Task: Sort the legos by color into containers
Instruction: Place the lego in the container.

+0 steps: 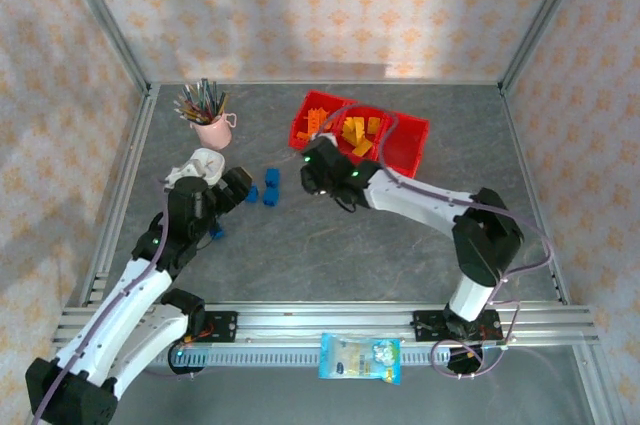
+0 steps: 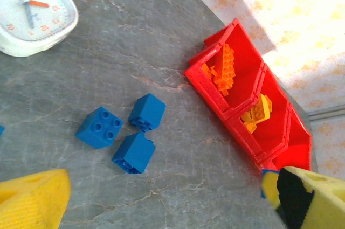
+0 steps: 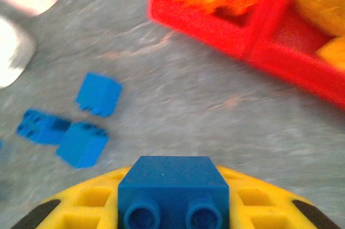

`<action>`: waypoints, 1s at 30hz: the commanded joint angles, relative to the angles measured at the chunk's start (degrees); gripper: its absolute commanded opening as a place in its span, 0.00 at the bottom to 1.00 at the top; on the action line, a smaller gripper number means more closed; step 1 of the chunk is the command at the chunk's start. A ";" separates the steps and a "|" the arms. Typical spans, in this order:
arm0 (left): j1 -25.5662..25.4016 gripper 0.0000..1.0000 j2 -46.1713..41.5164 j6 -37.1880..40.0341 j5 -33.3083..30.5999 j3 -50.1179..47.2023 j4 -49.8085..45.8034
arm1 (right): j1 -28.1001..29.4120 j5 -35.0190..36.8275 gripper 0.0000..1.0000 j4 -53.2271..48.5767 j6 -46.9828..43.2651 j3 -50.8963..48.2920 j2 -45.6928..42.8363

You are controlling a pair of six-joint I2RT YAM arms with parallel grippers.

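Grey marbled tabletop, patterned wallpaper walls around. Far, right of centre: red three-bin tray (image 1: 408,148), orange legos (image 1: 318,117) in left bin, yellow legos (image 1: 358,133) in middle bin, bare red floor in right bin.

Right gripper (image 1: 318,167) clamped on one blue brick (image 3: 172,186), pinched between yellow pads (image 3: 259,202), just near of tray's left end. Wrist view blurred.

Left gripper (image 2: 167,205) spread wide, nothing held, hovering over three loose blue bricks (image 2: 133,152) on table left of tray. Stray blue brick (image 1: 216,233) nearer, beside left arm.

Off-task, far left: pink cup of pencils (image 1: 210,127), white clock (image 2: 32,13).

Handling, as judgement: light, rigid, hollow plastic; smooth faces, so a bit slippery; not fragile. Best pinched across two flat opposite side walls, centred, clear of studs and corners, otherwise likely to twist out. Probable home for blue: right bin. Low release advised, to avoid bounce-out.
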 commanded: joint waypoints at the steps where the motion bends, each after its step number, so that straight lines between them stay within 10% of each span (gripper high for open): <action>1: 0.32 0.99 3.50 1.93 3.77 2.68 6.19 | -4.85 5.29 0.16 -3.72 2.19 -1.95 -3.19; 18: -6.81 0.99 24.69 2.36 6.55 11.17 19.03 | -27.50 9.92 0.17 -0.65 1.33 9.11 9.96; 30: -6.83 0.99 25.60 3.29 5.49 11.80 18.50 | -28.62 9.80 0.55 -1.56 -0.85 15.31 15.58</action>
